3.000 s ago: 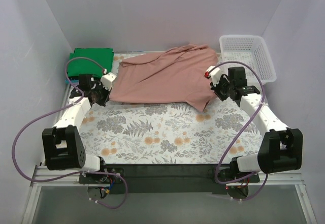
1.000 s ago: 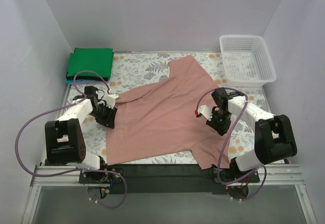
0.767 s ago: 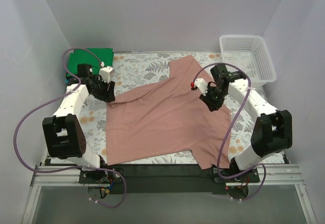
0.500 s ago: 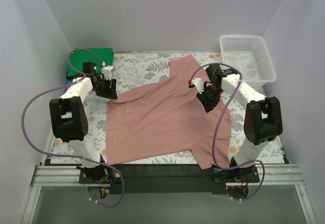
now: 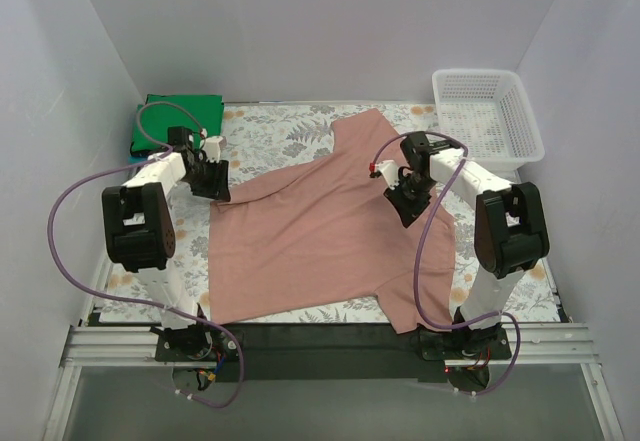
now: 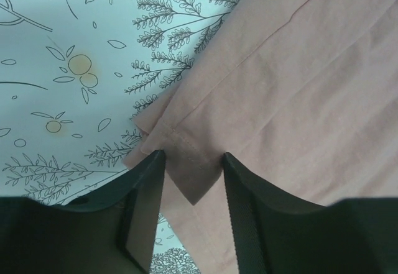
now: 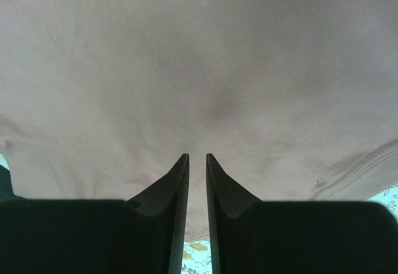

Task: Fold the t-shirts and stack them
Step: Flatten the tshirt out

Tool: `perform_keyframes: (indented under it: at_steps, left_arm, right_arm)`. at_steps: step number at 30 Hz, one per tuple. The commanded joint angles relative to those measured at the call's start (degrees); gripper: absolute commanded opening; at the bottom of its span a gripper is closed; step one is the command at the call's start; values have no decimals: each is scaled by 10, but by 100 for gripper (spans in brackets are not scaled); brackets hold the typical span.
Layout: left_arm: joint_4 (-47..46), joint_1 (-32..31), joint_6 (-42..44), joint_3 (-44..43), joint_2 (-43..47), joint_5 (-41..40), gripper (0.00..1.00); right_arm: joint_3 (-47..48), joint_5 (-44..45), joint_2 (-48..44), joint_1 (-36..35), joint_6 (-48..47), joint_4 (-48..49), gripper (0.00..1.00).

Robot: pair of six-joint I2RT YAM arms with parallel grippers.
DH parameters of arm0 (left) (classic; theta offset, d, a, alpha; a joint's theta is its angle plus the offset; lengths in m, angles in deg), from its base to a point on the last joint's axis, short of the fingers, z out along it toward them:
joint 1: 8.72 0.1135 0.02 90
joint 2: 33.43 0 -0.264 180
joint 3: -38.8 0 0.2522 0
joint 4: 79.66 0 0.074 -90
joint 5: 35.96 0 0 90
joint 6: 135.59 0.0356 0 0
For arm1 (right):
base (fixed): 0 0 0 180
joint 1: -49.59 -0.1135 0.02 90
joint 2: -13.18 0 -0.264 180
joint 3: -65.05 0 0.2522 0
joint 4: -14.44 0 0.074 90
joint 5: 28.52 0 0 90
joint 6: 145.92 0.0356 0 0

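A dusty pink-brown t-shirt (image 5: 320, 226) lies spread flat on the floral table cloth, with its bottom hem at the left. My left gripper (image 5: 208, 176) is low at the shirt's back left hem corner. In the left wrist view the left gripper (image 6: 193, 159) is open, and the folded hem corner (image 6: 189, 174) lies between the jaws. My right gripper (image 5: 405, 199) sits over the shirt's right side. In the right wrist view the right gripper (image 7: 197, 157) has its jaws almost together, with nothing held, just above the cloth (image 7: 199, 69). A folded bright green t-shirt (image 5: 180, 121) lies at the back left.
A white mesh basket (image 5: 487, 116) stands at the back right. The green shirt rests on another folded cloth whose teal edge (image 5: 137, 158) shows. Bare floral table cloth (image 5: 270, 126) shows behind the shirt and along both sides.
The shirt was pulled forward and spread flat, and has since lain still. My left gripper moved back to the folded hem corner. My right gripper came down over the shirt's right side.
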Motion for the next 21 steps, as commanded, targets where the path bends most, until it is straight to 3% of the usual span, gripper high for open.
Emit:
perform_keyframes:
  at_steps: [1, 7, 12, 15, 18, 21]
  left_arm:
    - [-13, 3, -8, -6, -5, -8, 39]
    - [-16, 3, -16, -13, -5, -2, 27]
    - [-28, 3, -23, -16, 3, -9, 5]
    - [-30, 3, -24, -18, 8, -14, 9]
    - [-28, 4, -22, -18, 5, -13, 31]
    - [-30, 3, -24, -18, 2, -12, 36]
  right_arm:
    - [-1, -3, 2, -5, 7, 3, 22]
    - [-15, -3, -1, -5, 6, 5, 22]
    - [-27, 2, 0, -9, 5, 6, 22]
    - [-35, 12, 3, -11, 3, 9, 22]
    - [-40, 17, 7, -11, 1, 11, 22]
    - [-43, 17, 6, -11, 0, 11, 22]
